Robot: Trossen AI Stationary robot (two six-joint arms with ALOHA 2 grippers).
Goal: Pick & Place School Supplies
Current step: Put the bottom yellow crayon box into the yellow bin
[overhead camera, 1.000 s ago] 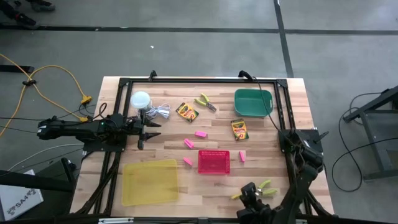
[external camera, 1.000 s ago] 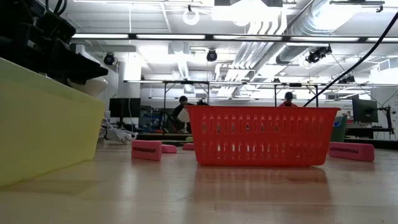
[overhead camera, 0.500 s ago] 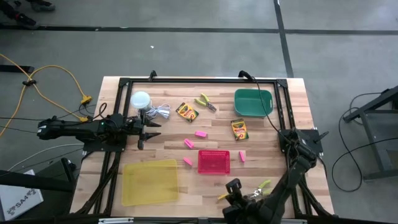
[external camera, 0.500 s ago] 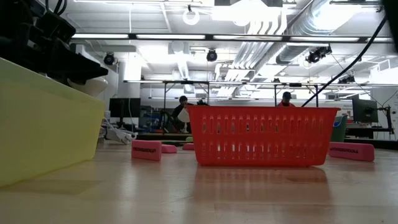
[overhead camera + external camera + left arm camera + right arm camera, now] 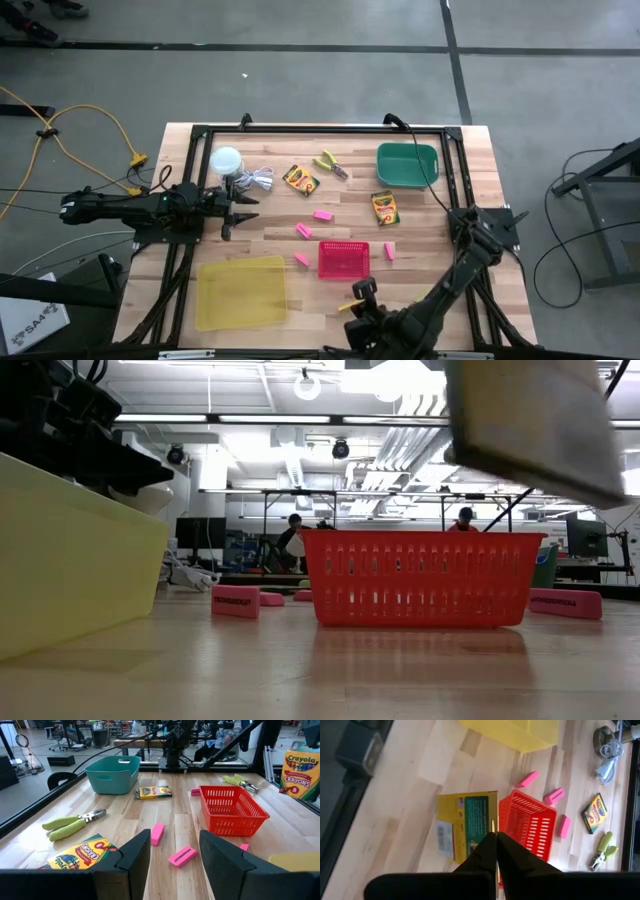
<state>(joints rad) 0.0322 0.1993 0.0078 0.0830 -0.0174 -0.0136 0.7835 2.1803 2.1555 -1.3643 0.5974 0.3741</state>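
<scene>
My right gripper hangs over the table's near edge, in front of the red basket, shut on a yellow-and-green crayon box. That box also shows in the low view, as the crayon box, high above the table. Two more crayon boxes, pink erasers and lime-handled pliers lie flat on the wood. My left gripper waits open at the left side. My right gripper pinches the crayon box between its two fingers at one long edge, coming from above and pointing down. The box is lifted clear of the table, and its printed back face shows in the wrist view.
A green tray stands at the far right. A white round object with a coiled cable lies by my left gripper. Second pliers lie near the right near corner, on the near side of the red basket. People sit in the room behind.
My right gripper has travelled along the near edge toward the table's left, carrying the crayon box with it. The box has come into the top of the low view. The left arm has kept still.
</scene>
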